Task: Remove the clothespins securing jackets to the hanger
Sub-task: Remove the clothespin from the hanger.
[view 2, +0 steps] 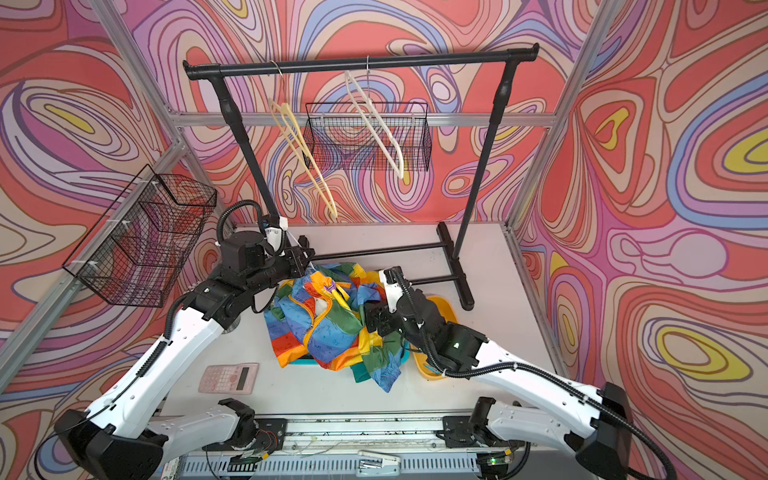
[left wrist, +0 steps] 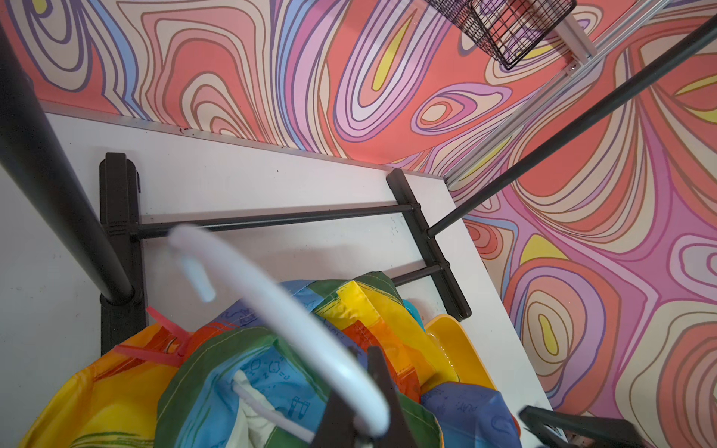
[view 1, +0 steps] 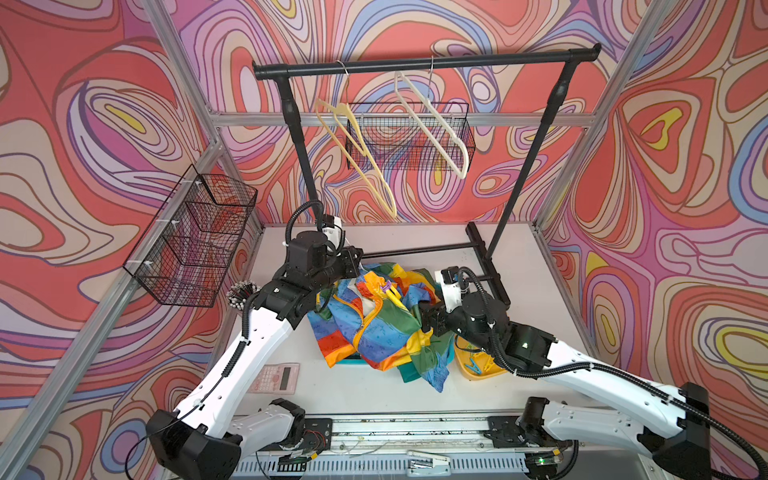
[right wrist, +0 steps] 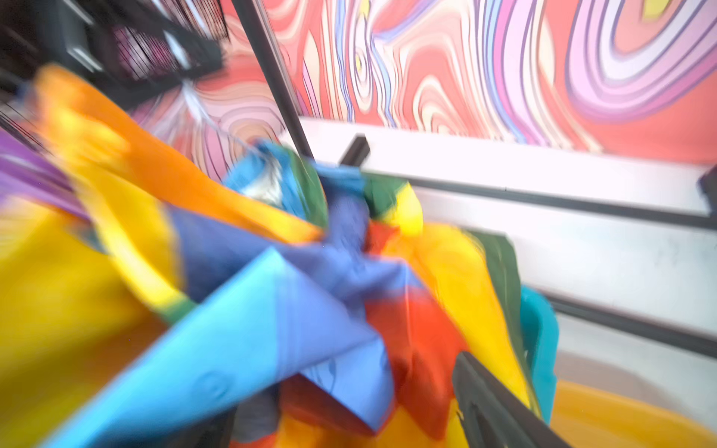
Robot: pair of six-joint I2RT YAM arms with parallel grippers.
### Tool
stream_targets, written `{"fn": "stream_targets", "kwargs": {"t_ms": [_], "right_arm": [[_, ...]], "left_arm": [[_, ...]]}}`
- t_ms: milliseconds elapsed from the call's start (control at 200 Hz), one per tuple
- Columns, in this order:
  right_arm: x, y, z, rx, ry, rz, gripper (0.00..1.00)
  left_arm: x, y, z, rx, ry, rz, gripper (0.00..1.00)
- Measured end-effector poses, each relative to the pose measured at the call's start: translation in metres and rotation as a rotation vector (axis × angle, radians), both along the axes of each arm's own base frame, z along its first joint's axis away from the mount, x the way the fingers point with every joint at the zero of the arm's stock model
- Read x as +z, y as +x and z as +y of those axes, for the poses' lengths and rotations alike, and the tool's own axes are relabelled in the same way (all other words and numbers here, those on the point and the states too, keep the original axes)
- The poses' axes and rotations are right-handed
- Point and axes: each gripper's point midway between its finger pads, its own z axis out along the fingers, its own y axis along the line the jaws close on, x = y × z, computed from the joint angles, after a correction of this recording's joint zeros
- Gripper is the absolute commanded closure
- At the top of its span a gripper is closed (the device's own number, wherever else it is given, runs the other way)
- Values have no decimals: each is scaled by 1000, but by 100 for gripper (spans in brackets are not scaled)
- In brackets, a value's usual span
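A rainbow-striped jacket [view 1: 374,328] lies crumpled in the middle of the table, shown in both top views. A purple clothespin [view 1: 387,286] and a yellow clothespin [view 1: 395,297] sit clipped near its collar. A pink clothespin [left wrist: 163,337] shows at the jacket's edge. My left gripper [left wrist: 361,388] is shut on the white hanger hook [left wrist: 295,310] at the jacket's far left side [view 1: 356,261]. My right gripper [view 1: 428,320] stands open at the jacket's right side. In the blurred right wrist view, fabric lies between its wide-apart fingers [right wrist: 489,395].
A yellow tray [view 1: 494,370] with a blue clothespin [view 1: 471,365] sits under my right arm. A black rack [view 1: 424,62] carries two bare hangers [view 1: 361,158]. Wire baskets [view 1: 195,241] hang on the walls. A pink calculator [view 1: 276,377] lies front left.
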Motion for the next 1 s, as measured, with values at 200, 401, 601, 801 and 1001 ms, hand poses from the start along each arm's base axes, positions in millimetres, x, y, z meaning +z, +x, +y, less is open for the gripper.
{"fn": "stream_targets", "kwargs": {"t_ms": [200,401,601,801,1001], "right_arm": [[56,-21,9,12,-13,-89,16],[70,-29,50,28,-89,-137,14],[45,-20,75,2,-214,-157,19],[49,-12,75,-36,-251,-192,42],[60,1,72,-52,-205,-198,43]], "left_arm": [[-4,7,2,34,0,17,100],[-5,12,4,58,1,26,100],[-7,15,3,61,2,33,100],[-7,14,3,61,3,33,100],[-7,13,1,55,3,33,100]]}}
